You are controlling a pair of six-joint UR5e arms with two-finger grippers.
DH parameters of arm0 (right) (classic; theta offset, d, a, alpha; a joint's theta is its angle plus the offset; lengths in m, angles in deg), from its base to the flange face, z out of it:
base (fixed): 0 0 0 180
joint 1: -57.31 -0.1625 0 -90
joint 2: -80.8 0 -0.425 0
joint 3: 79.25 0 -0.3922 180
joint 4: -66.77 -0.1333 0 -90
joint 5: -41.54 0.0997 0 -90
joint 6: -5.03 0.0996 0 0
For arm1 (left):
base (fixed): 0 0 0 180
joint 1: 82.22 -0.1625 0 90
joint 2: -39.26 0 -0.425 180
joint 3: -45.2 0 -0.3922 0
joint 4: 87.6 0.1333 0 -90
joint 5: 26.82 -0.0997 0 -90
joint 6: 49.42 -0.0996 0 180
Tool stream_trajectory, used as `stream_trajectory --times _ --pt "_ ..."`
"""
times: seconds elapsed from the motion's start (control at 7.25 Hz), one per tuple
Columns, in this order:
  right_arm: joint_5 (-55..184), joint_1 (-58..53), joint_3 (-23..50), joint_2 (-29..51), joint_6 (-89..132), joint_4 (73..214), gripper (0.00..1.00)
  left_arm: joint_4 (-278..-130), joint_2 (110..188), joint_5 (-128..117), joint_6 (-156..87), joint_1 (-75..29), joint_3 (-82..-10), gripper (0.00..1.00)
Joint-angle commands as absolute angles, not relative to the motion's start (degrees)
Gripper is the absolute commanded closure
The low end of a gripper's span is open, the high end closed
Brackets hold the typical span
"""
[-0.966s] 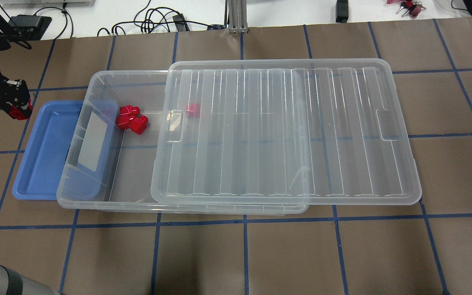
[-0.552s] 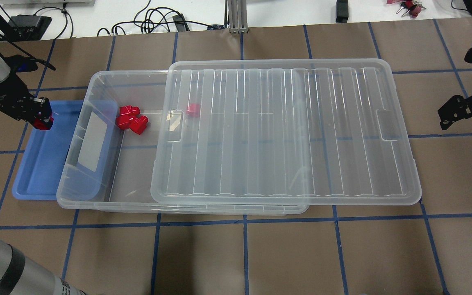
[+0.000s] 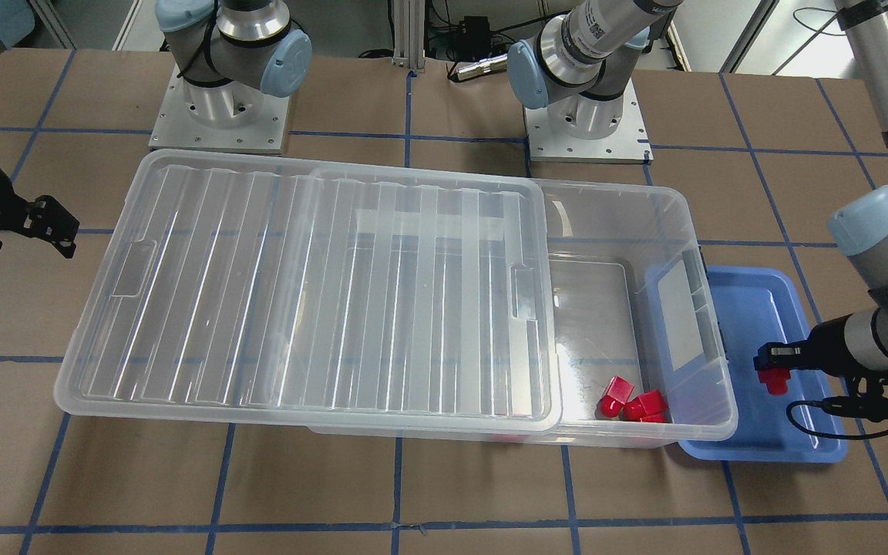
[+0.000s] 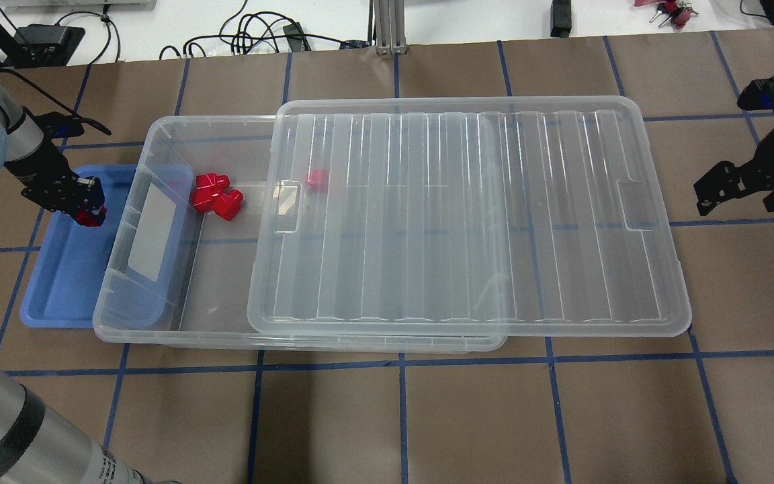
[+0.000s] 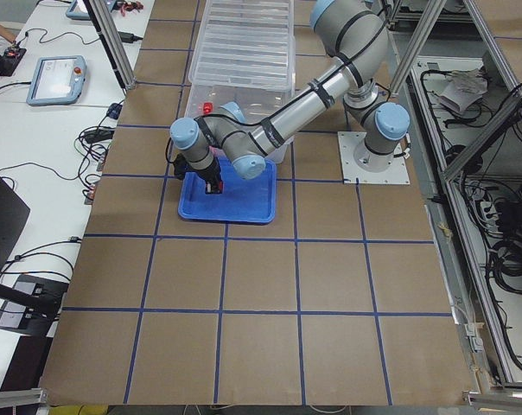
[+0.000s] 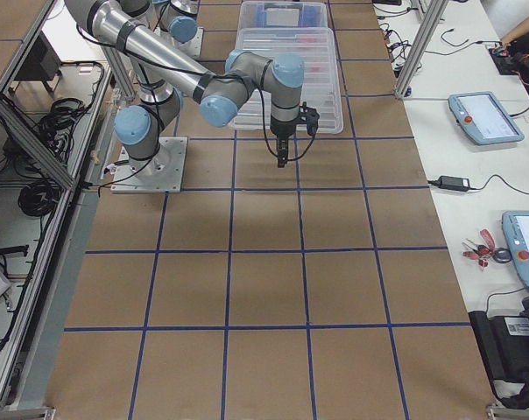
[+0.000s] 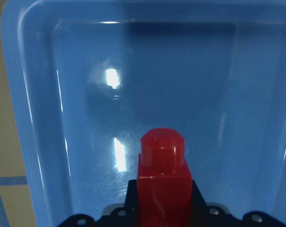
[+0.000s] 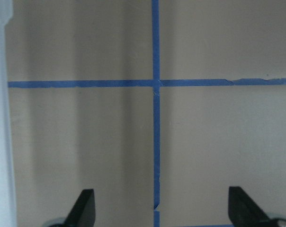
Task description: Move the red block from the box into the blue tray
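My left gripper [image 4: 90, 214] is shut on the red block [image 4: 93, 216] and holds it over the far half of the blue tray [image 4: 58, 282]. The left wrist view shows the red block [image 7: 161, 175] peg-forward between the jaws above the tray floor [image 7: 218, 109]. The front view shows the block [image 3: 774, 381] above the tray [image 3: 760, 308]. The clear box [image 4: 158, 316] lies right of the tray, its lid [image 4: 467, 215] slid to the right. My right gripper [image 4: 729, 191] is open and empty beside the lid's right end, over bare table [image 8: 204, 142].
Several other red blocks [image 4: 216, 195] lie in the box's open left end, one more [image 4: 318, 180] under the lid's edge. The box end wall [image 4: 148, 232] overhangs the tray's right rim. Cables lie along the table's far edge.
My left gripper has lowered the red block over the tray. My right gripper has moved in toward the lid.
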State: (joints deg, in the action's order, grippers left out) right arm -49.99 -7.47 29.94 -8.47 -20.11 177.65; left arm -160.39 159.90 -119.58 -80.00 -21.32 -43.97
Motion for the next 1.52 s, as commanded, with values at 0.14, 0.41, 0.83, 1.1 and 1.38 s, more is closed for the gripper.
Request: stream_trajectory --times 0.14,0.41,0.83,1.1,1.38 --pt "-49.51 -12.29 30.08 -8.32 -13.54 177.95 0.0 -160.28 160.29 -119.9 -80.19 -21.4 -45.77 1.0" --pt "-49.52 -15.1 29.91 -7.79 -10.35 177.95 0.0 -160.19 160.81 -119.99 -80.01 -21.4 -45.77 0.78" --pt "-49.34 -20.72 29.38 -6.74 -6.58 179.71 0.0 -160.19 161.25 -119.99 -79.48 -21.4 -45.59 0.36" --pt "-49.16 -23.71 28.07 -5.25 -2.19 180.15 0.0 -160.37 160.99 -120.51 -79.66 -21.4 -44.64 0.0" --pt "-49.25 -28.19 27.18 -2.97 3.16 182.94 0.0 -161.25 157.84 -120.69 -79.66 -21.14 -42.71 0.0"
